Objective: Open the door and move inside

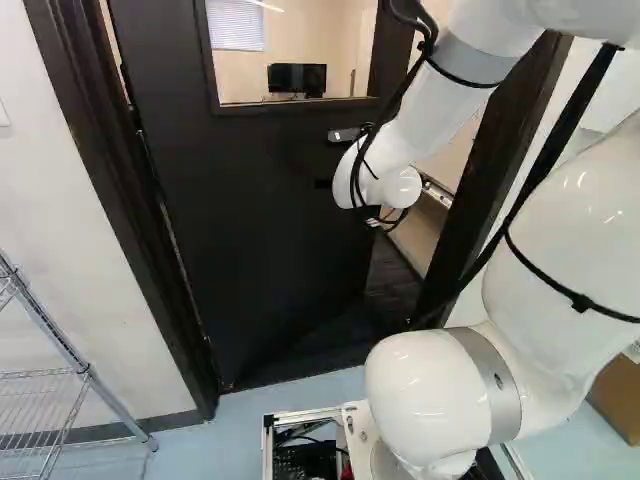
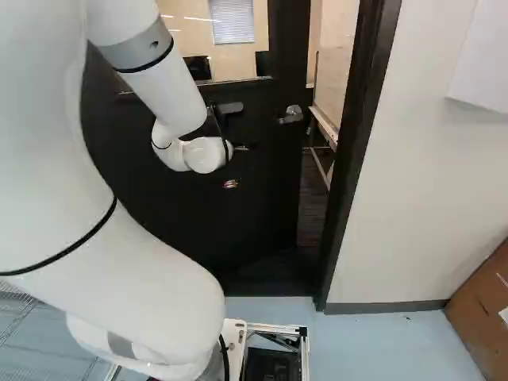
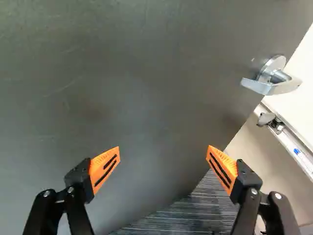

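The black door [image 1: 270, 200] stands ajar, its free edge swung inward from the frame, with a gap at its handle side. In the right base view a silver lever handle [image 2: 291, 115] sits near that edge, right of my gripper [image 2: 240, 148], which is partly lost against the dark door [image 2: 262, 206]. Seen from the wrist, my gripper [image 3: 164, 148] faces the door's flat surface [image 3: 122, 93], orange-padded fingers wide apart and nothing between them. The handle [image 3: 271, 81] lies ahead of and outside the finger nearer the door's free edge. Whether a fingertip touches the door, I cannot tell.
The dark door frame [image 2: 353, 159] bounds the gap on the handle side. A wire rack [image 1: 55, 400] stands by the left wall, cardboard boxes [image 2: 484, 305] by the right wall. Beyond the door are dark flooring [image 2: 312, 198], a monitor [image 1: 297, 78] and a pale board on a stand [image 2: 333, 79].
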Motion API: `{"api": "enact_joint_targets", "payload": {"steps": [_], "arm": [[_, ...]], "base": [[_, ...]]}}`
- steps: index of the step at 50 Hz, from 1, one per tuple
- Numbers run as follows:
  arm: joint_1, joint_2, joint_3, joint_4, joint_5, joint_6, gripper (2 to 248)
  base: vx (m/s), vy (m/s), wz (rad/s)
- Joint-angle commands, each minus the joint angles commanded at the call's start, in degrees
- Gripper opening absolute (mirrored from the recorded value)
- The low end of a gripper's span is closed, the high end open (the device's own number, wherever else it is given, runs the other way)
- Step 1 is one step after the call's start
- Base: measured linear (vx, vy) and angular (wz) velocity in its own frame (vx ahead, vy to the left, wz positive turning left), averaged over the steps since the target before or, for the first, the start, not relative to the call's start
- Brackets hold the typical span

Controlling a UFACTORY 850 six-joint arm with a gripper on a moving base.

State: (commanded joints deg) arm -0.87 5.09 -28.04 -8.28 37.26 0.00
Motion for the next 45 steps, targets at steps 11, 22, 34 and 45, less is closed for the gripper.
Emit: {"api": "enact_joint_targets", "payload": {"steps": [11, 22, 34, 45], "arm": [[0.25, -0.48, -0.46, 0.00, 0.00, 0.00, 247], [0.27, -0.52, -0.50, 0.07, 0.00, 0.00, 247], [0.51, -0.86, -0.83, 1.62, 0.00, 0.00, 247], [0.95, -1.39, -1.34, 3.81, 0.00, 0.00, 247]], "base": [[0.033, 0.020, -0.004], [-0.004, -0.002, 0.002], [0.000, 0.000, 0.000], [0.000, 0.000, 0.000]]}}
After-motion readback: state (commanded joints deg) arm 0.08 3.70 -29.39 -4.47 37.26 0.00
